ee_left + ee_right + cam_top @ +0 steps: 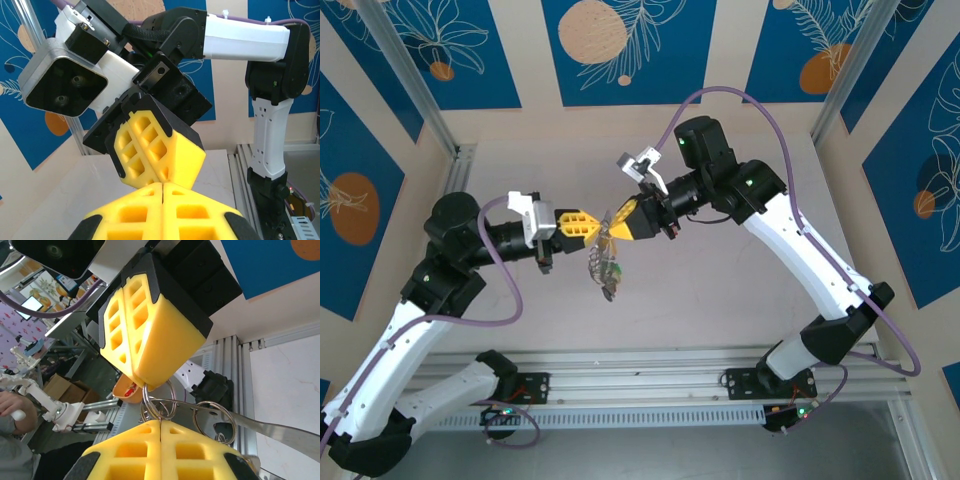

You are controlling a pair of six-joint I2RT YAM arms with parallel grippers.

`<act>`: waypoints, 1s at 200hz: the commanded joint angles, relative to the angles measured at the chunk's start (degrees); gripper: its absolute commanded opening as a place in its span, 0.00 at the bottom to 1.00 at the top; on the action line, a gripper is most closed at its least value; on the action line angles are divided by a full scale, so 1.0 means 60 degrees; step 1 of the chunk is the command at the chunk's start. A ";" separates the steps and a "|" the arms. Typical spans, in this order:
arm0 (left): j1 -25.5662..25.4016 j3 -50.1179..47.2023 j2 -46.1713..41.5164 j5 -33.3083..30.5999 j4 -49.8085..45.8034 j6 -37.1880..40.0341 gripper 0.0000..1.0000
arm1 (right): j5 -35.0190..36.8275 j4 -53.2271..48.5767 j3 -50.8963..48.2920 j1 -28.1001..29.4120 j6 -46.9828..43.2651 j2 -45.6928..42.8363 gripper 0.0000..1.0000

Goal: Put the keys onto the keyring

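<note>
In the top view my left gripper [592, 226] and right gripper [618, 224] nearly meet tip to tip above the table, both shut. The keyring [606, 262] hangs below them with its bunch of keys and tags. In the right wrist view the left gripper's fingertips [145, 382] pinch the top of a small split ring [169, 390] belonging to the keys, whose blades are hidden. The keyring's thin grey hoop [270, 429] runs through that ring into my shut right gripper [160, 423]. In the left wrist view my left gripper [164, 186] nearly touches the right fingers [170, 155].
Another small ring [215, 422] hangs on the hoop to the right, and an orange tag [125, 390] dangles behind. The pale table [720, 300] lies below, with an aluminium rail [650, 385] along its near edge and blue patterned panels [625, 45] behind.
</note>
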 commanded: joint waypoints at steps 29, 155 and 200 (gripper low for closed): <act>-0.0035 -0.0156 -0.0316 -0.0070 0.1600 -0.0421 0.00 | -0.0724 0.0084 -0.0187 -0.0075 0.0352 0.0184 0.05; -0.0033 -0.0404 -0.0361 -0.0054 0.2224 -0.0865 0.00 | -0.0463 0.0904 -0.0281 -0.0122 0.1079 0.0203 0.16; -0.0027 -0.0459 -0.0339 -0.0160 0.2130 -0.0763 0.00 | 0.0736 0.0444 -0.0145 -0.0126 0.0725 -0.0081 0.28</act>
